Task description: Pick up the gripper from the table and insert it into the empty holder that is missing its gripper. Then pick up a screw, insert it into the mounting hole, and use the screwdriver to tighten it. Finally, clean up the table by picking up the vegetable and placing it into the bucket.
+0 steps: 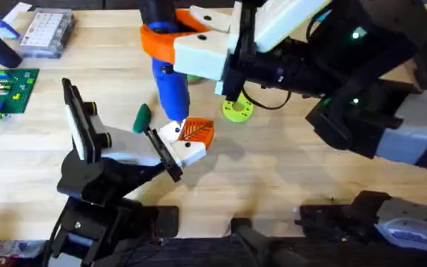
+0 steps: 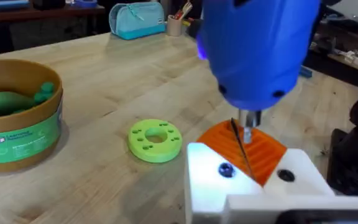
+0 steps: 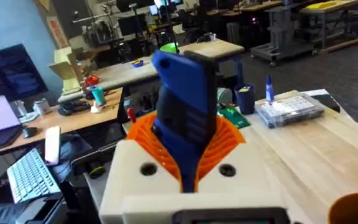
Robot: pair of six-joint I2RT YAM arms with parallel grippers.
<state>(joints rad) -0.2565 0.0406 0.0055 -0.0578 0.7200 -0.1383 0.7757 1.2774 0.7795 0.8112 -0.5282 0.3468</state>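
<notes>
One pale wooden table [image 1: 310,178] with workshop benches beyond it; right gripper [image 3: 191,168] clenched on the screwdriver [image 1: 170,93], left gripper's state unclear.

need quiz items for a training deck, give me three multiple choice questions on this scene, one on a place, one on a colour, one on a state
1. Where does the lime-yellow disc lie?
A. on the bare table
B. inside the bucket
C. on the holder's plate

2. What colour is the screwdriver?
A. red
B. bright blue
C. grey

3. What is the state of the right gripper?
A. open and empty
B. shut on the disc
C. shut on the screwdriver

Answers:
1 A: the left wrist view shows the disc flat on the wood, apart from the bucket.
2 B: its thick body is blue in every view.
3 C: in the right wrist view the orange pads sit against both sides of the blue body.
</notes>
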